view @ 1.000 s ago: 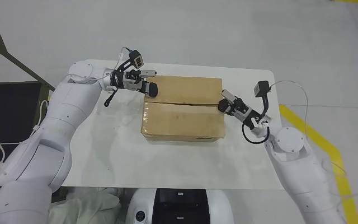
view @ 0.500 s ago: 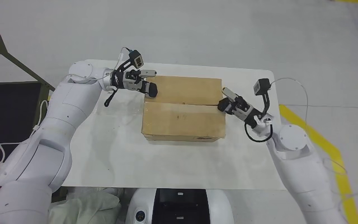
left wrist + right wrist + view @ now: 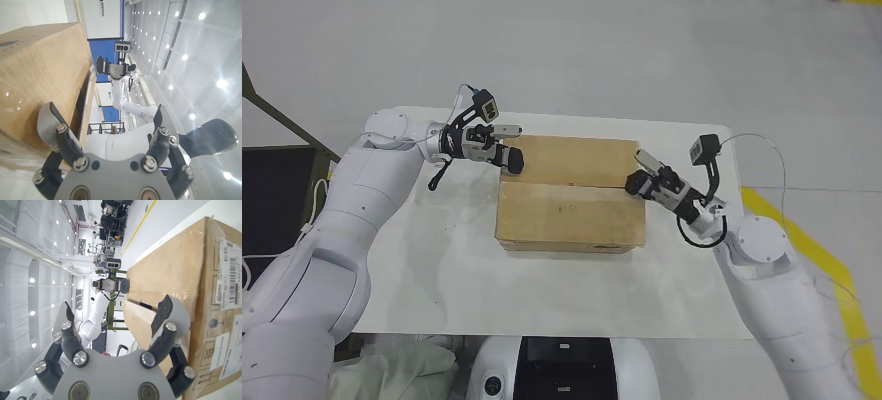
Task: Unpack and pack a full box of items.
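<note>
The left gripper hovers with its fingers spread wide at the far left corner of the box; in its wrist view one finger sits over the left end of the far flap and the other stands out in open air; whether that finger touches the cardboard cannot be told. The right gripper, likewise spread and holding nothing, hangs at the box's opposite end, in line with the seam; its wrist view shows one finger over the end of the near flap, the other clear of the box. Each wrist view catches the other arm's gripper farther off across the box top.

The brown cardboard box sits in the middle of the white table, long side across, its two top flaps folded down; the far flap and the near flap meet along a seam running end to end; a dark slit shows between them towards the right end. A white label with a barcode covers part of the right end wall. A yellow line marks the floor beyond the table's right edge.
</note>
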`<state>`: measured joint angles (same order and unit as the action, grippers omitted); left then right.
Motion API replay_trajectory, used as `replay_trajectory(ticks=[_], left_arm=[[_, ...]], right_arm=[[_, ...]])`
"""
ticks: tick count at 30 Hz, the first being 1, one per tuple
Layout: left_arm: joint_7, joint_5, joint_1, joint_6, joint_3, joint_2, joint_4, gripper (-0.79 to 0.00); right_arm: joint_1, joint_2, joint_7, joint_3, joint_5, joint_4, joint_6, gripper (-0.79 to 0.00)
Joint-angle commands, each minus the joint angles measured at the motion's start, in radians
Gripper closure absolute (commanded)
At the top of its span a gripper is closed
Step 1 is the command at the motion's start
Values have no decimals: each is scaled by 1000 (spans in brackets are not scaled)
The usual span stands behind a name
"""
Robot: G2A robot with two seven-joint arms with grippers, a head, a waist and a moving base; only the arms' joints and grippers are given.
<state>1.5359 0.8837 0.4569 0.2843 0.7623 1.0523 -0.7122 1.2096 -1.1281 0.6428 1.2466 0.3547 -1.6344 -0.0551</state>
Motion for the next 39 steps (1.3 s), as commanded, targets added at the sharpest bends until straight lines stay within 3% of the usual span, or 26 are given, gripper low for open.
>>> replay_trajectory(ticks=[1,19,22,32,39], left_arm=[[0,0,0,0,0,0,0,-785],[0,0,0,0,0,0,0,-785],[-37,5,19,-5,17,-4,-36,-785],[-64,29,114,18,179,-63,-192,-785],[-175,-14,264,14,329,-120,-358,-785]], right_arm=[[-7,-2,-3,-7,-9,19,-2,-785],[3,1,-1,9,-61,49,18,-785],[2,0,-4,9,-65,44,19,-785],[2,0,-6,9,-69,40,22,-785],[2,0,-6,9,-69,40,22,-785]])
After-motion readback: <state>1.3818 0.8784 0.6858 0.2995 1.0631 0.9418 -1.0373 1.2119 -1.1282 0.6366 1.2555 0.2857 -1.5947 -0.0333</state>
